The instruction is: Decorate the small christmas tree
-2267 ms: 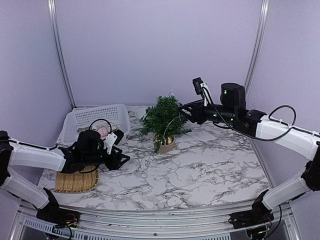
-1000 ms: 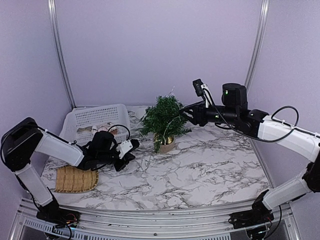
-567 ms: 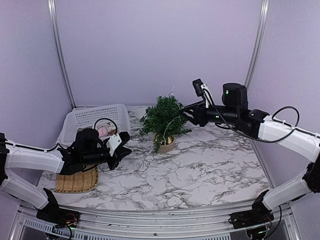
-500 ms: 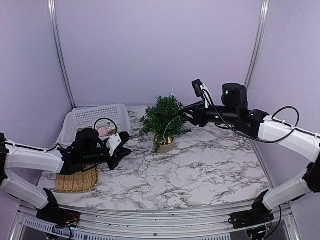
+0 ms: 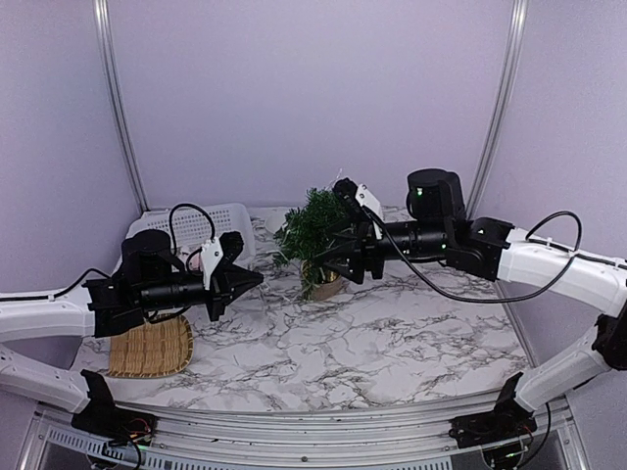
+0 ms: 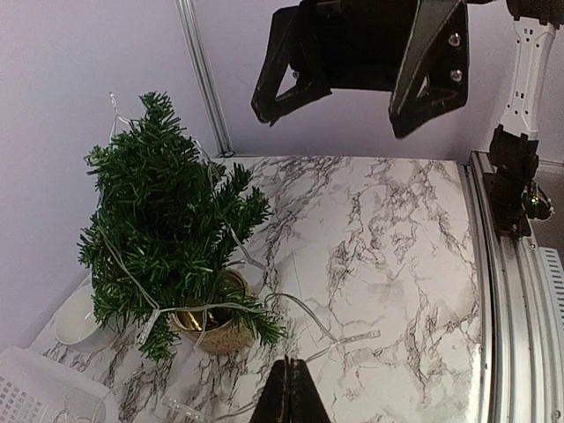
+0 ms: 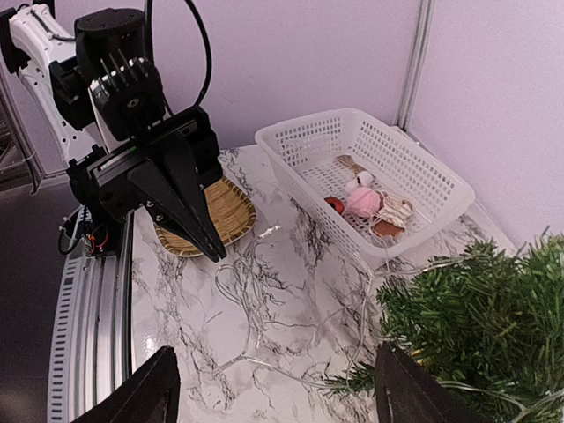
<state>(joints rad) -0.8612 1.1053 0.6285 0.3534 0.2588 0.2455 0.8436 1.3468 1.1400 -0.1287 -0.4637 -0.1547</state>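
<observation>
The right gripper (image 5: 329, 262) has swung from the right flank of the small christmas tree (image 5: 315, 227) to its front-right side; its jaws, narrow a moment ago, now stand wide with nothing between them. I take that to mean it has just let go of the light string (image 6: 295, 304) it had been tending at the branches. The left gripper (image 5: 257, 279) has risen from low over the wicker tray (image 5: 149, 350) and now points across at the tree; its fingers are pressed together, and a strand of the string is pinched in them. The tree itself has not moved; it stands in its woven pot (image 6: 214, 333) near the middle of the back edge of the marble table (image 5: 392, 333). With part of the string looped on the branches and the rest hanging from the left gripper's fingers, the decorating looks to be barely begun.

The left wrist view shows what the top view hardly does: the thin string draped round the lower branches and trailing off toward the left fingers, a white dish (image 6: 75, 319) just behind the pot, and the right jaws hanging apart above. The right wrist view alone looks into the white basket (image 7: 304, 145) at the back left corner, where a pink ball (image 7: 361, 201) and other ornaments lie unused; it also shows string hanging in the air from the left gripper, between tray and tree.
</observation>
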